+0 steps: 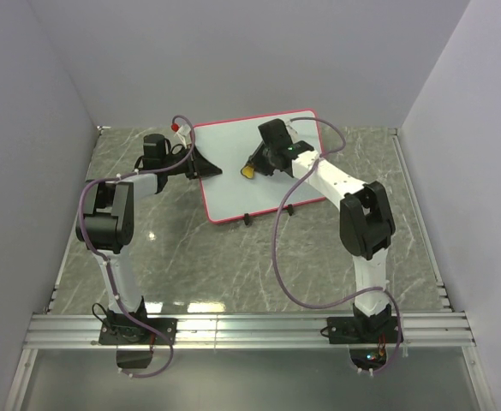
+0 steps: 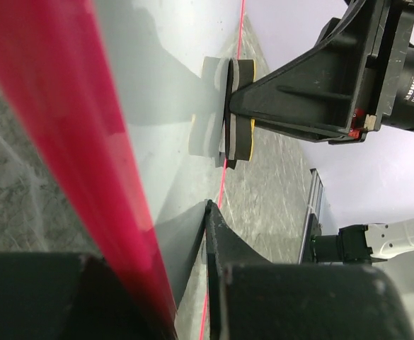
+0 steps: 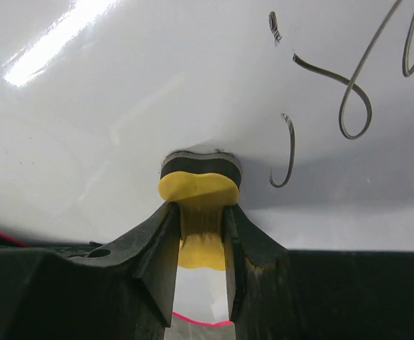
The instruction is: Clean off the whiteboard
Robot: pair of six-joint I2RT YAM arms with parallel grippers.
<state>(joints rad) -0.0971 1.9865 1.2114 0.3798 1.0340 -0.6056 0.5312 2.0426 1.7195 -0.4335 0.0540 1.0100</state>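
The whiteboard (image 2: 168,78) edge-on in the left gripper (image 2: 150,244), eraser (image 2: 240,106) flat against its face.

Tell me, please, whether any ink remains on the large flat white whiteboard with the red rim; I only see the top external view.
Observer: Yes. The right wrist view shows black scribble remaining on the whiteboard, beside the small yellow bone-shaped eraser.
Operator: Is the eraser touching the surface?
Observer: The right gripper pinches it, its dark felt face flat against the whiteboard.
Operator: And the other arm?
Observer: Its wrist view shows the left gripper shut on the whiteboard's red edge.
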